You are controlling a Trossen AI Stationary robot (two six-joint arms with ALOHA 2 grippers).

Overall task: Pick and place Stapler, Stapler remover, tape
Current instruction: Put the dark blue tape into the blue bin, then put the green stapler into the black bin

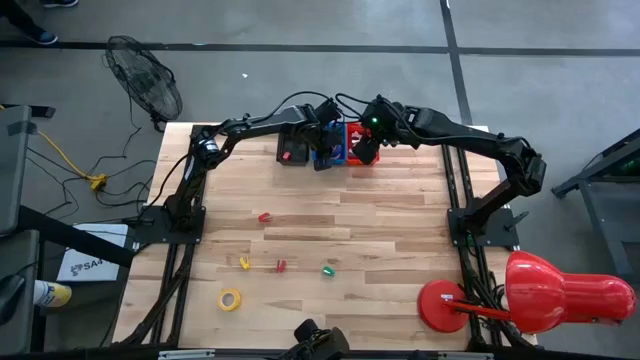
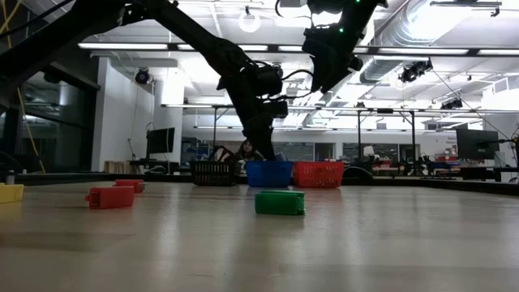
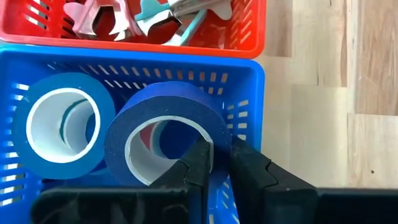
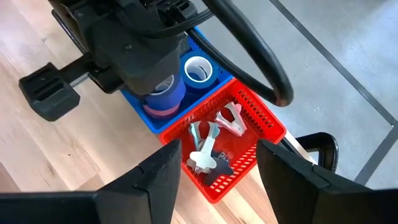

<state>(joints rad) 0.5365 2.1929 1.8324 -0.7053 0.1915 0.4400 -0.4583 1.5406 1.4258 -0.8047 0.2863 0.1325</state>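
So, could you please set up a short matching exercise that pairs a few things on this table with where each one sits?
Things:
1. blue tape roll
2. staple removers
3. yellow tape roll
4. green block

Places:
A. lying in the red basket
B. flat on the table's near left part
C. pinched at its wall by the left gripper over the blue basket
D. on the bare wood near the table's middle

Pairs: 1-C, 2-A, 3-B, 4-D

Only "SA" reads, on a floor sheet (image 1: 88,264)
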